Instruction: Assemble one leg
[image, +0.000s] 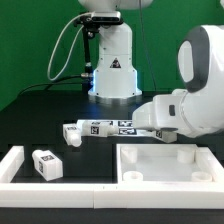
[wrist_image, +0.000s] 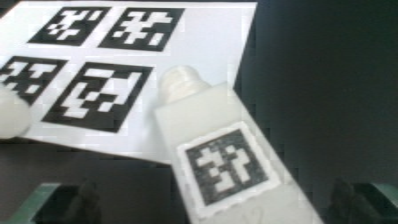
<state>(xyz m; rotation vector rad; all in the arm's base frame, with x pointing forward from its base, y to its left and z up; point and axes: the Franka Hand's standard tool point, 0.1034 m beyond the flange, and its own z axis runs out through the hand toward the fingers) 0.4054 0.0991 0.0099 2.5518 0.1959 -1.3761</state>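
Observation:
In the wrist view a white leg (wrist_image: 221, 150) with a black-and-white tag on its upper face lies on the dark table, one end resting against the marker board (wrist_image: 107, 60). My gripper (wrist_image: 210, 205) is open and right above it. The dark fingers (wrist_image: 54, 202) stand wide apart on either side of the leg and do not touch it. In the exterior view my hand is visible at the middle right. Another leg (image: 45, 163) lies at the exterior view's lower left, and two more legs lie mid-table.
The large white panel (image: 165, 160) with round corner recesses lies at the exterior view's lower right. White border bars (image: 15, 165) frame the lower left. A row of tagged white pieces (image: 105, 127) lies mid-table. The robot base (image: 112, 65) stands at the back.

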